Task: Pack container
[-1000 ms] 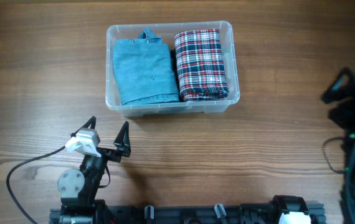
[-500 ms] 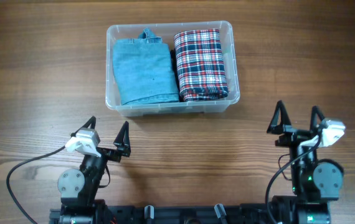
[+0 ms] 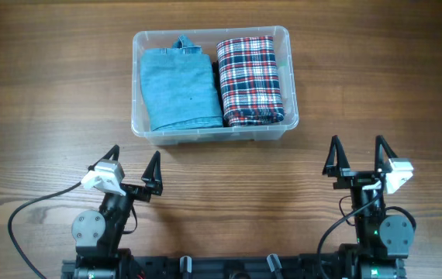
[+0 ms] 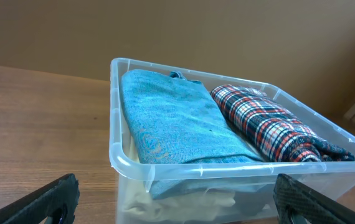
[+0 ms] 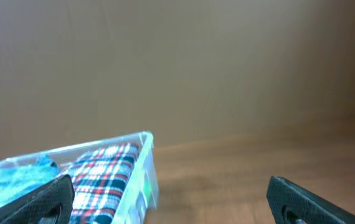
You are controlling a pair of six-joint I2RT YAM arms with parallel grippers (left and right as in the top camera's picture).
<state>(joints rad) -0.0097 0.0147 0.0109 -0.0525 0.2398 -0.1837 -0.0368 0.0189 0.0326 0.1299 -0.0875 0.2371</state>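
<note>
The clear plastic container (image 3: 287, 54) sits at the back middle of the table. It holds a folded blue garment (image 3: 178, 87) on its left and a folded red, white and navy plaid garment (image 3: 250, 79) on its right. My left gripper (image 3: 133, 165) is open and empty near the front edge, left of the tub. My right gripper (image 3: 356, 151) is open and empty near the front edge, right of the tub. The left wrist view shows the container (image 4: 124, 165) close ahead with both garments. The right wrist view shows its right corner (image 5: 146, 146).
The wooden table (image 3: 50, 101) stretches bare to both sides of the tub. A black cable (image 3: 27, 213) loops at the front left. The arm bases (image 3: 229, 267) line the front edge.
My right arm has swung in from the far right edge to the front right and settled, fingers open. The left arm, the tub and the garments have not moved.
</note>
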